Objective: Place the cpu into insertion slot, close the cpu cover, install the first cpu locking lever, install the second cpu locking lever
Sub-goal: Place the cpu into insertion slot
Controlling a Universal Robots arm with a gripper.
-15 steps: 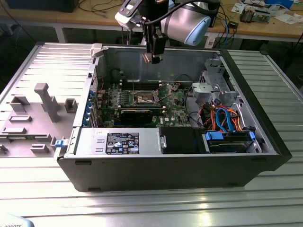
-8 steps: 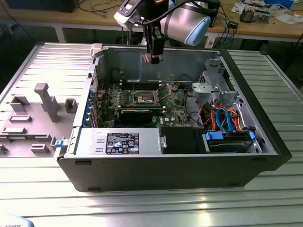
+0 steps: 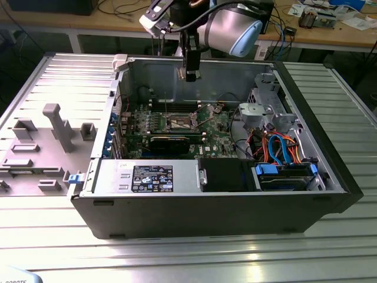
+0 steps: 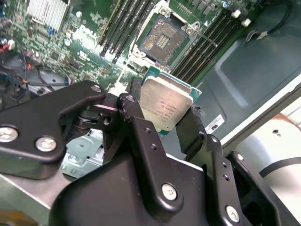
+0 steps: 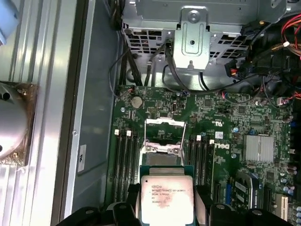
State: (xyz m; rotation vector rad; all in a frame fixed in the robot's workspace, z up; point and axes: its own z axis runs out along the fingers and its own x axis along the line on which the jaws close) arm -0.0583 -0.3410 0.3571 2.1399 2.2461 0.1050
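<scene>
Pincer (image 4: 162, 112) of mine pinches the cpu (image 4: 167, 104) by two opposite edges, silver top up. I hold it above the open case (image 3: 235, 203). On the exterior view's left: grey fixture tray (image 3: 35, 147). Right of it: green board (image 3: 218, 141), insertion slot (image 4: 162, 40) bare, cpu cover (image 5: 164, 123) swung up.

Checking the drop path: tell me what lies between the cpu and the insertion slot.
Between the cpu and the insertion slot, the second wrist view shows only the slot's rim and green board.
</scene>
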